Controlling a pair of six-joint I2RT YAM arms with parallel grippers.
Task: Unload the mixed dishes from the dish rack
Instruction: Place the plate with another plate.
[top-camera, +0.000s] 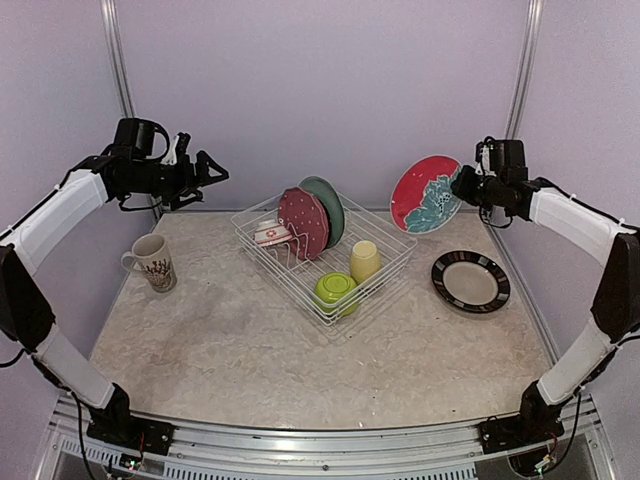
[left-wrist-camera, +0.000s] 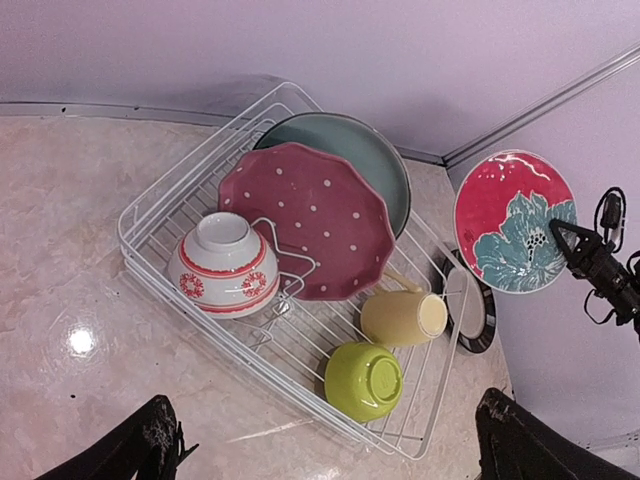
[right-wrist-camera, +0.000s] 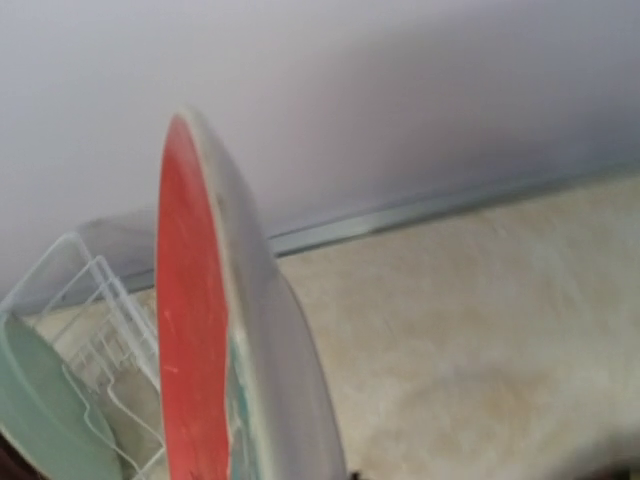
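Found the red plate (top-camera: 425, 194) clear of the table (top-camera: 250, 350), up in the air past the far right corner of the dish rack (top-camera: 285, 280). Saw it standing on edge, disc upright, flowered face turned left and toward the near side, back turned right. Pinched at its right rim by the right gripper (top-camera: 462, 185), fingers closed on the edge. Read it edge-on in the right wrist view, rim running top to bottom, red face to the left; could not make out the fingers there.

Noted the left gripper (top-camera: 215, 170) raised over the far left of the table, fingers (left-wrist-camera: 150, 440) spread wide with nothing between them.

Counted five pieces in the rack. Saw the pink-dotted plate (left-wrist-camera: 308, 220) propped on edge in the prongs, face toward the near left, with the teal plate (left-wrist-camera: 375, 160) leaning just behind it. Found the small red-white bowl (left-wrist-camera: 222, 265) upside down beside them, foot ring up. Found the lime green bowl (left-wrist-camera: 363, 380) also upside down, at the near corner. Saw the pale yellow cup (left-wrist-camera: 405, 318) upside down, base up.

Found that dark plate flat on the table right of the rack. Saw the patterned mug (top-camera: 150, 262) upright left of the rack, handle to the left.
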